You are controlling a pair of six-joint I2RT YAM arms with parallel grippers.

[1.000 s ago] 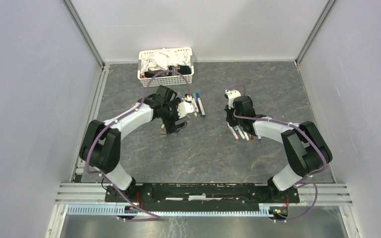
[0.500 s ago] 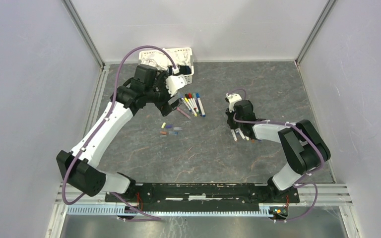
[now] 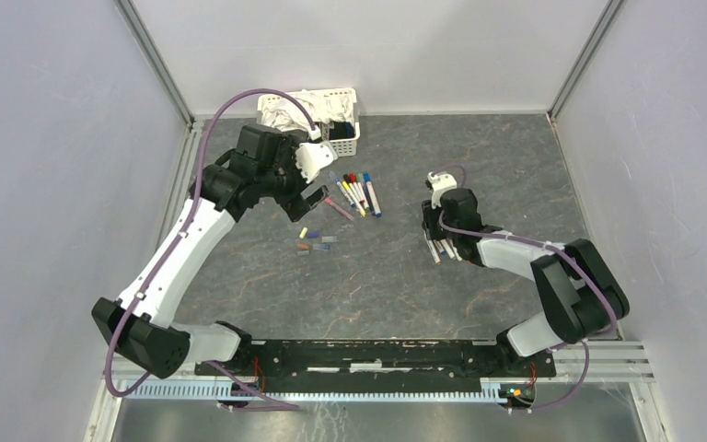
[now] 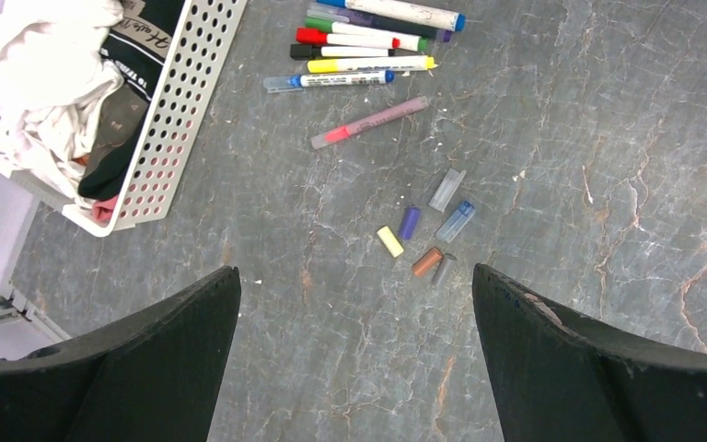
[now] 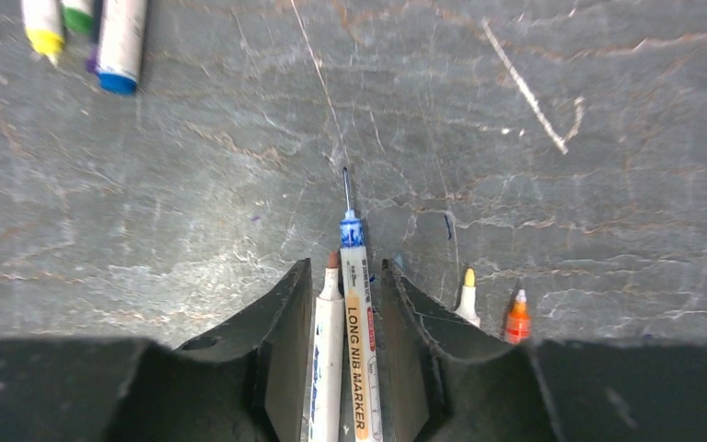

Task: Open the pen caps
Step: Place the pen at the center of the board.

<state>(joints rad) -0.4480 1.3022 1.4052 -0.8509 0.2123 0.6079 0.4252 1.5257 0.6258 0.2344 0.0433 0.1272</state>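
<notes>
The left claw (image 4: 354,276) hangs high over the table (image 4: 589,166) with its fingers spread as wide as they go and nothing between them, likely so that its camera can take in the whole work area before choosing a pen. Below it the loose caps (image 4: 410,223) lie huddled on bare table, and beyond them a row of pens (image 4: 368,41) lies side by side, near the basket (image 4: 175,120) of cloths, with one pink pen (image 4: 368,122) askew between row and caps. These pens seem to have their caps on, so they are judged to be the work remaining. The right claw (image 5: 343,267) sits low on the table, well apart to the right, its fingers partly open astride a blue-tipped marker (image 5: 357,304) and a brown-tipped pen (image 5: 329,318), both with bare nibs pointing away; whether the fingers press on them or merely flank them cannot be told. A yellow pen (image 5: 468,299) and an orange pen (image 5: 517,318), also bare, lie parallel just beside, which suggests this is where finished pens get laid. The row's end nearest the basket leaves little room for a finger on that side, so an approach from the open table looks easier. Between the two groups the table is bare and wide, room enough for both arms to meet, and the walls stand well away
</notes>
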